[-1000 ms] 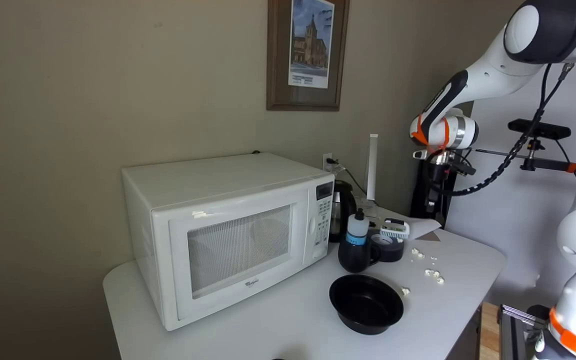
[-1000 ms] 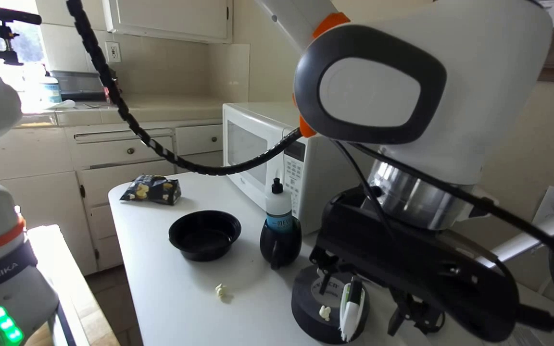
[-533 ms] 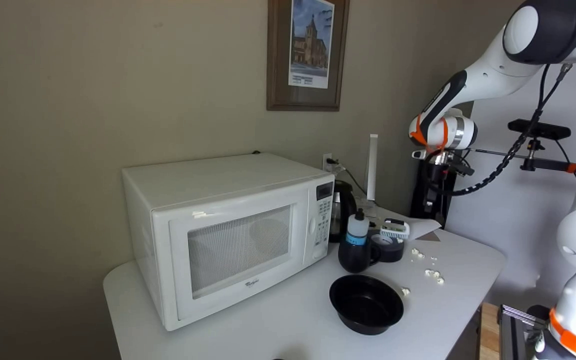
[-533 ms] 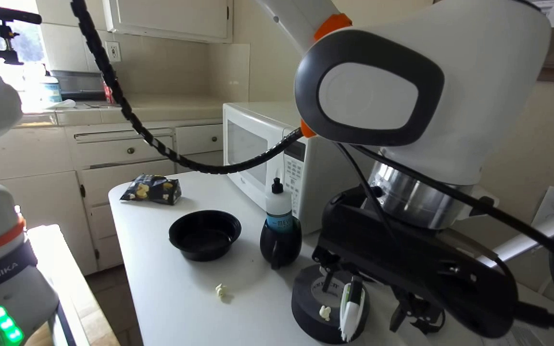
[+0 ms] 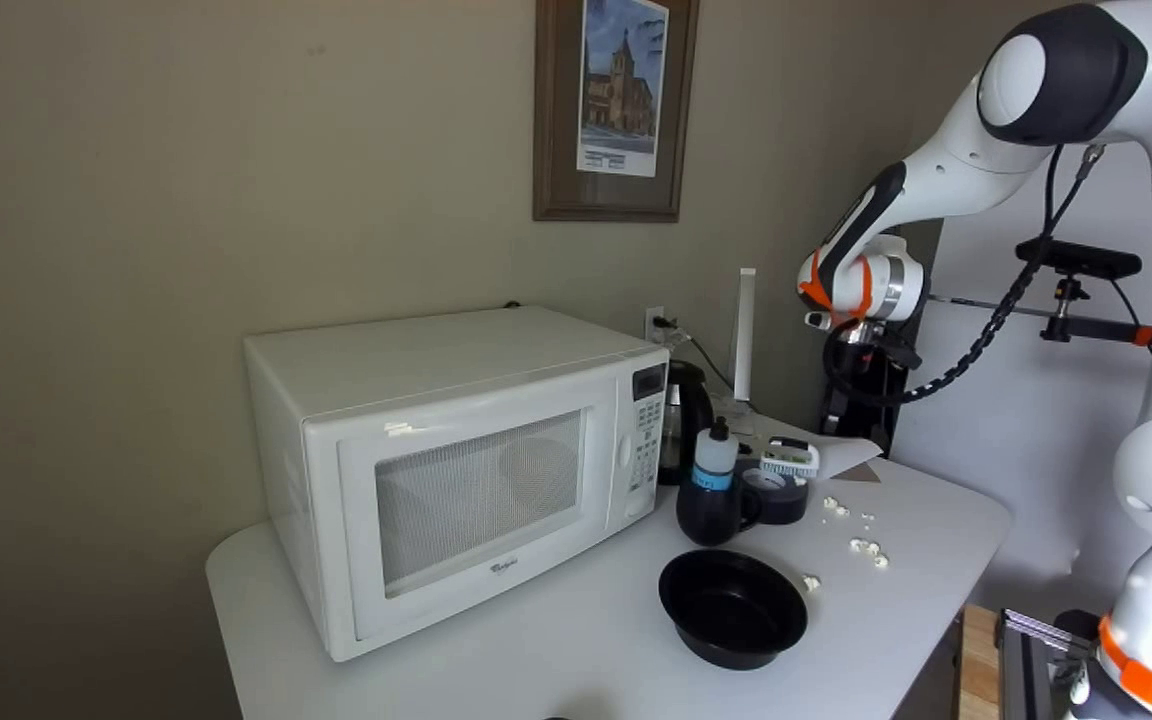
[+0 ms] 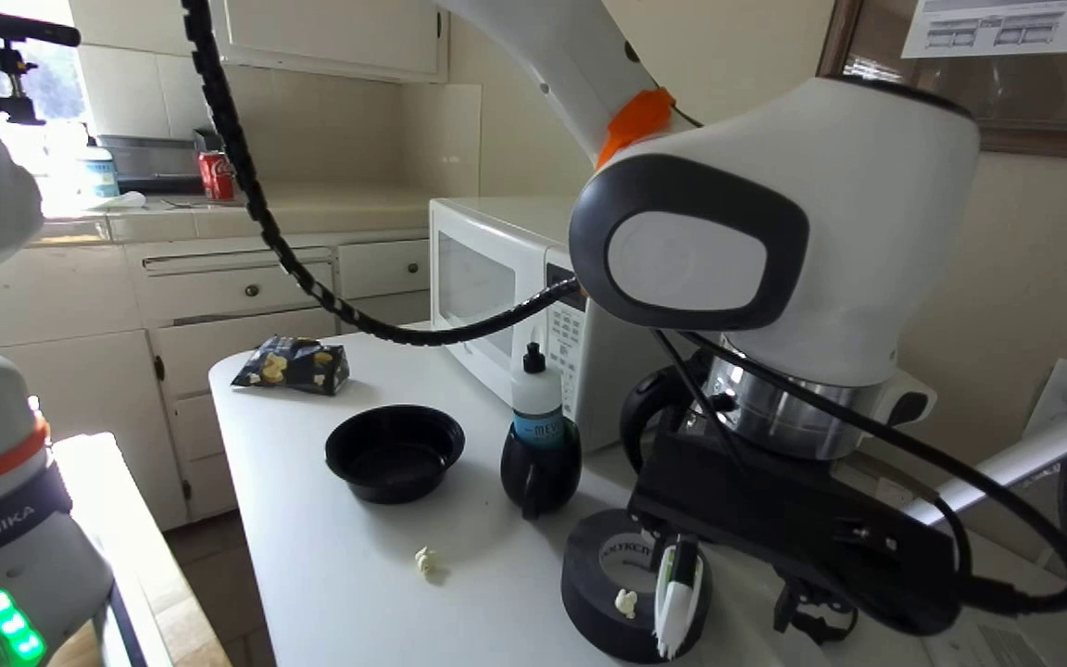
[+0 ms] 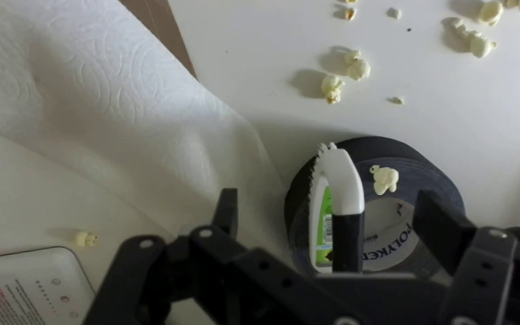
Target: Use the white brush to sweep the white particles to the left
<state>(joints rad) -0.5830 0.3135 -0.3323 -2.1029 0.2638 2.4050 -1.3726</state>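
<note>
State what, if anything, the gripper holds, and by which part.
Nothing is held: the gripper is open, its fingers clear of the brush, which sits on the tape.

In the wrist view a gap shows at each side of the brush (image 7: 349, 180), between the spread fingers (image 7: 229, 207) of the tool (image 7: 330, 210). Just beside the tape (image 5: 786, 505), the mug (image 6: 541, 477) with the bottle (image 6: 538, 398) stands in the way — the counter (image 6: 496, 593) between tape and bowl (image 6: 395, 489) gives passage, past one popcorn piece (image 6: 425, 560).

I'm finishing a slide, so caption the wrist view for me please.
White brush resting on a tape roll, framed by the open claw, popcorn scattered around.
</note>
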